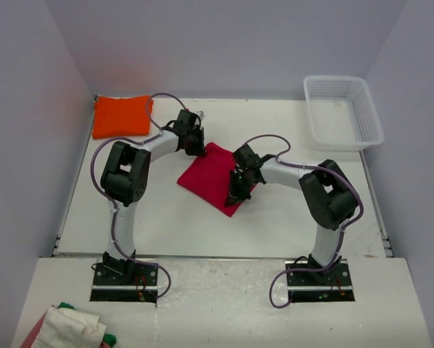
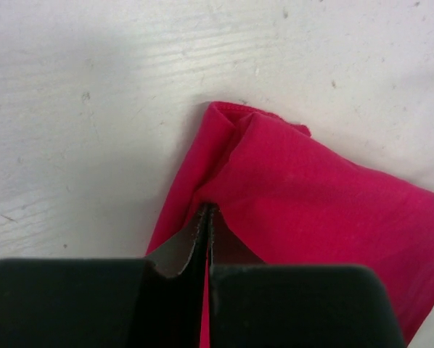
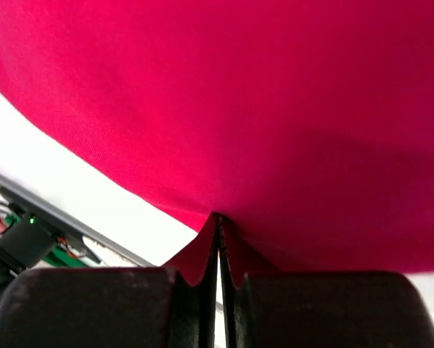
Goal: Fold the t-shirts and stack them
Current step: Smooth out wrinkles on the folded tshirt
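At the far left corner of the counter (image 1: 202, 232) the orange t-shirt (image 1: 121, 116) lies folded into a flat rectangle, well apart from both of my hands. It is not touched by anything.

Next comes my left hand (image 1: 197, 148). It is pinched tight on the far corner of the crimson t-shirt (image 1: 215, 177). My left wrist view shows the fingers pressed together with a ridge of red cloth caught between them, and the corner beyond them lying on the counter.

The crimson t-shirt sits at mid-counter as a folded diamond, its long axis running on a slant from the far corner down toward the near right. It lies between my two hands, so I hold it at opposite ends.

My right hand (image 1: 239, 190) is at the near right edge, likewise clamped with no gap, a fold of red cloth nipped between its fingers. From the right wrist view I cannot tell whether that end is raised off the counter or only bunched.

I judge the folding of the red one close to done and the stacking not yet done. The orange t-shirt lies up and to the left of the red one, on my left arm's side, so the carry would run along that slant with my left hand leading.

A white basket (image 1: 342, 111) stands at the far right, out of the way.
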Tool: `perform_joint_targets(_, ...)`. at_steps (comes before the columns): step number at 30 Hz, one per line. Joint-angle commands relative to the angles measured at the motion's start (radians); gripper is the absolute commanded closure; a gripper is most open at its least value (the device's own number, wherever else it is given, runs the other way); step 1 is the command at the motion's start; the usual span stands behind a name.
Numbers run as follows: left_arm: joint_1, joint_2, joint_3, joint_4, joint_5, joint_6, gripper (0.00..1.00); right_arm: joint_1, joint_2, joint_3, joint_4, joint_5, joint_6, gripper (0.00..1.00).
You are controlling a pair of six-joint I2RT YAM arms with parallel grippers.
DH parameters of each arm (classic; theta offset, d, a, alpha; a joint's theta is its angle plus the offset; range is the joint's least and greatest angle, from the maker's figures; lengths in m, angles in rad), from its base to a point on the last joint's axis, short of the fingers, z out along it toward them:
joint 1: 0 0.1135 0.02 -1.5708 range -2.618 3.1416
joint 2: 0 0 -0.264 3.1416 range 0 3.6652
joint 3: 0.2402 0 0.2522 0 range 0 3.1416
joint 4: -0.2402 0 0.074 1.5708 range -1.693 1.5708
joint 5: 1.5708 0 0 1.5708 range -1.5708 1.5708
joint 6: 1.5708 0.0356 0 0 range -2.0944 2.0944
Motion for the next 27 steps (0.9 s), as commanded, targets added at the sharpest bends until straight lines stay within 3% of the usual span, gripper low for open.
perform_joint_targets(1,0.028,-0.054,-0.085,0.038,-0.038,-0.006,1.0,0.004,-0.02,-0.043,-0.091,0.25,0.058,1.0)
perform_joint_targets(8,0.045,-0.199,-0.363,0.06,-0.138,-0.083,1.0,0.001,-0.037,0.019,-0.197,0.349,0.077,1.0)
perform_joint_targets(15,0.03,-0.322,-0.509,0.091,-0.136,-0.109,1.0,-0.008,-0.037,0.079,-0.256,0.42,0.026,1.0)
perform_joint_targets(19,-0.005,-0.424,-0.527,0.086,-0.153,-0.106,0.98,-0.028,-0.053,0.114,-0.282,0.502,-0.008,1.0)
perform_joint_targets(27,-0.028,-0.549,-0.489,0.037,-0.173,-0.084,0.83,-0.034,-0.128,0.174,-0.224,0.456,-0.166,1.0)
